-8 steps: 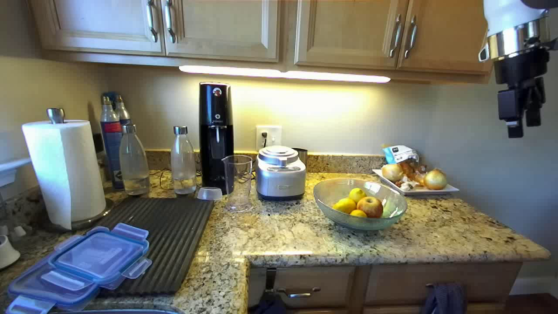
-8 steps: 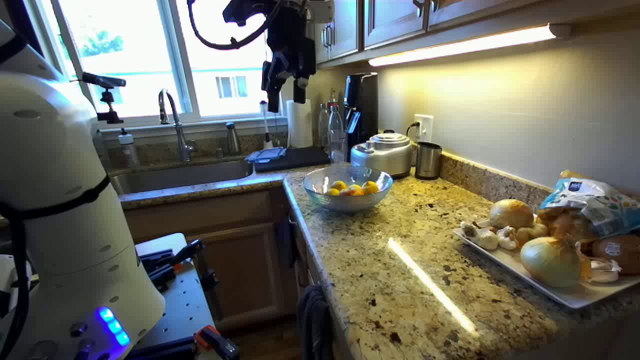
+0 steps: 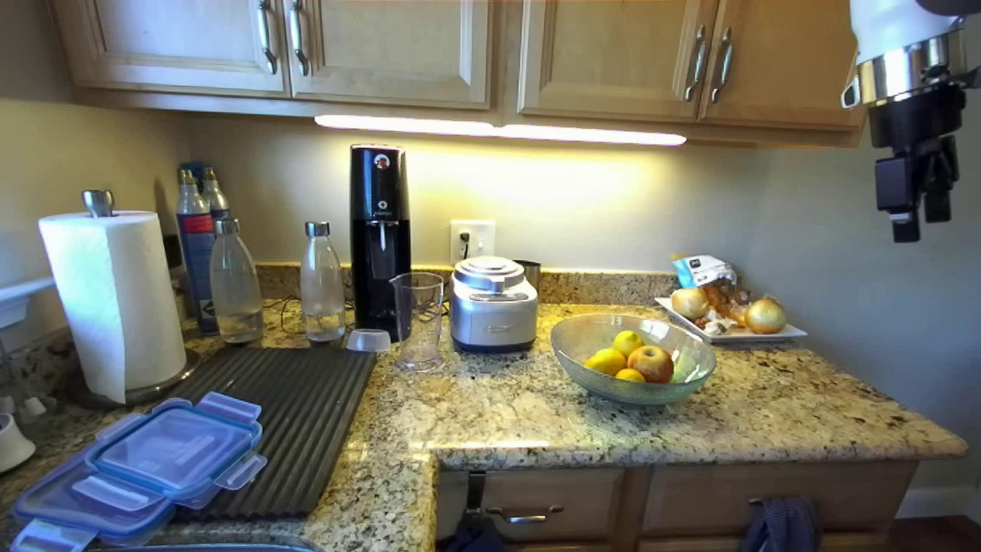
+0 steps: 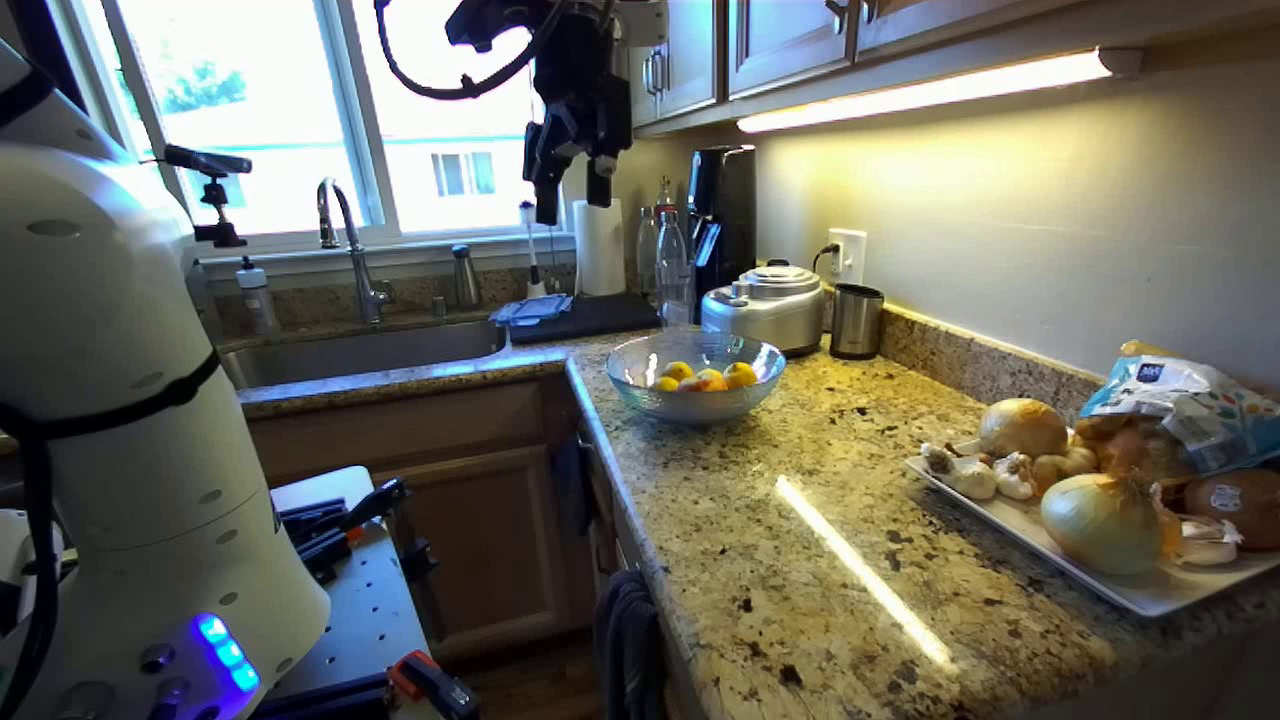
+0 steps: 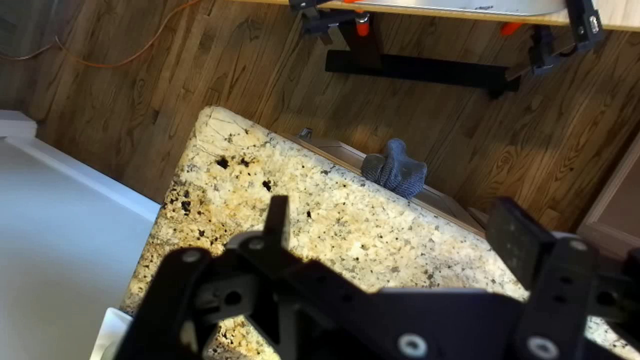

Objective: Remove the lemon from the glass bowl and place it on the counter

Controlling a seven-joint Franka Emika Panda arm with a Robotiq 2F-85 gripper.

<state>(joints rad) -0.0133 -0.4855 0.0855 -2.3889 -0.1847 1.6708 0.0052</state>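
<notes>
Clear, faintly green glass takes centre stage in an exterior view: a flared bowl on the granite bench, cradling an apple and 3 yellow fruits, all huddled low where sloping walls would roll them. My pick for the lemon? Bright, roundish, at the back of the heap, inside the bowl, so the lift is not yet done. Up high and well apart hang the black fingers, probably held there so nothing knocks the rim.

Next, in an exterior view, speckled granite runs from the bowl to a white plate of onions and garlic; that stretch, I'd say, would serve as a landing spot. And look at the fingers: tips down, above the level of the bowl, a posture that should suit a drop over that rim.

Wrist view, and it settles the grip: fingers parted wide, nothing held, a gap that looks ample for a lemon. They overlook the bench's corner, a grey-blue towel at its front, floorboards beyond. Neither bowl nor lemon shows here; a sideways move should come before any descent.
</notes>
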